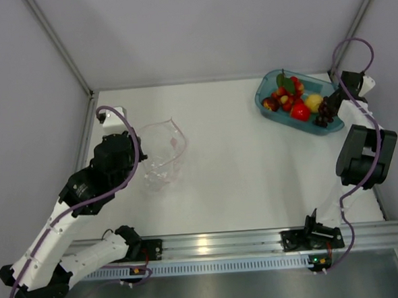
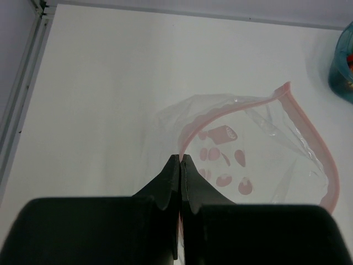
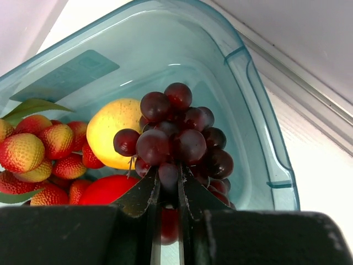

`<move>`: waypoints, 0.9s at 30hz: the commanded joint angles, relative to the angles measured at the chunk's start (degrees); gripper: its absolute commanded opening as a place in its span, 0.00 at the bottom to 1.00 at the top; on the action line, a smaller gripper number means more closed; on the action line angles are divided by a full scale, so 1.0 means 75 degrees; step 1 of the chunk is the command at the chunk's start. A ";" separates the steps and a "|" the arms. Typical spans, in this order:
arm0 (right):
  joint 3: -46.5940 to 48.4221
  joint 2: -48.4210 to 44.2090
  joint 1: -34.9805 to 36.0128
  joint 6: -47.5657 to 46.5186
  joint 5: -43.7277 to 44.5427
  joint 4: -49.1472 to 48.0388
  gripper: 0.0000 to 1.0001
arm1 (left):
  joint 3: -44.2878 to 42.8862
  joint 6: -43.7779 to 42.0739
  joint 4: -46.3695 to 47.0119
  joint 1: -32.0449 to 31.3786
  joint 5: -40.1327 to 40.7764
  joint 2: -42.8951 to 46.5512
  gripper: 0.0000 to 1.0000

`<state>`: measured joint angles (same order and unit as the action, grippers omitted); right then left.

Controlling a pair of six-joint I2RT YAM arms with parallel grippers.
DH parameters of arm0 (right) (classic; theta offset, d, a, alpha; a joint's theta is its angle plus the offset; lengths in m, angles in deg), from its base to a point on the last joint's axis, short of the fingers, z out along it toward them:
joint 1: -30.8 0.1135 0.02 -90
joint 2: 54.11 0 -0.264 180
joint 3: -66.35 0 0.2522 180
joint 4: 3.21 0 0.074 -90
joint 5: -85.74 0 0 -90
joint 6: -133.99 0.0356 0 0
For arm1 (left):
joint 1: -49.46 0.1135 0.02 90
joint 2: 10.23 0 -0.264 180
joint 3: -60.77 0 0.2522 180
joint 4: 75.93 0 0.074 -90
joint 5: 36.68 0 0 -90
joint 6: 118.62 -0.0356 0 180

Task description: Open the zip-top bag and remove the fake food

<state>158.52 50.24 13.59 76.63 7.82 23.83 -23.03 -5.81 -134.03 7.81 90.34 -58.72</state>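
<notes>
Looks like last drop-off: left pincer (image 2: 181,161) clamps clear pink-zipped plastic bag (image 1: 164,151) at 9 o'clock, right pincer (image 3: 168,178) grips dark purple grape bunch (image 3: 176,141) over teal plastic tub (image 3: 165,49) at 2 o'clock, release next.

A plain white counter (image 1: 241,180) lies under soft, even light. Pale grey panels close it in: a back wall (image 1: 212,26), a left wall (image 1: 20,99) and a right wall (image 1: 397,56), with metal struts (image 1: 57,43) at the corners. A ribbed aluminium rail (image 1: 225,242) runs along the near edge, with a brushed steel sheet (image 1: 261,287) below it.
</notes>
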 commanded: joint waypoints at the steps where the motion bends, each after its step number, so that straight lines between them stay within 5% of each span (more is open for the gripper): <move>1: 0.0396 -0.0145 -0.0271 -0.0063 -0.0239 -0.0038 0.00 | -0.0294 -0.0182 -0.0077 0.0034 0.0350 0.0067 0.00; 6: 0.0292 0.0078 -0.0365 -0.0192 -0.0227 0.0104 0.07 | -0.0224 -0.0158 -0.0077 0.0034 0.0712 0.0008 0.00; 10: 0.0116 -0.0004 -0.0365 -0.0146 -0.0239 0.0163 0.48 | -0.0329 -0.0287 -0.0147 0.0034 0.1158 -0.0085 0.00; 12: 0.0104 -0.0132 -0.0365 -0.0122 -0.0379 0.0128 0.55 | -0.0399 -0.0427 -0.0159 0.0034 0.1461 -0.0086 0.00; 14: 0.0127 -0.0319 -0.0365 -0.0134 -0.0497 0.0186 0.81 | -0.0516 -0.0533 -0.0147 0.0034 0.1650 -0.0109 0.00; 16: 0.0220 -0.0472 -0.0365 -0.0122 -0.0567 0.0280 0.91 | -0.0680 -0.0591 -0.0147 0.0034 0.1966 -0.0167 0.00; 27: -0.0128 -0.3200 0.0817 -0.1082 -0.0543 0.1487 0.99 | -0.1290 -0.1283 -0.0112 0.0034 0.2893 -0.1467 0.00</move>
<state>158.48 35.36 15.12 72.52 4.45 32.84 -31.57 -12.91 -135.34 7.81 109.03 -66.52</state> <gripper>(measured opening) 0.992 0.020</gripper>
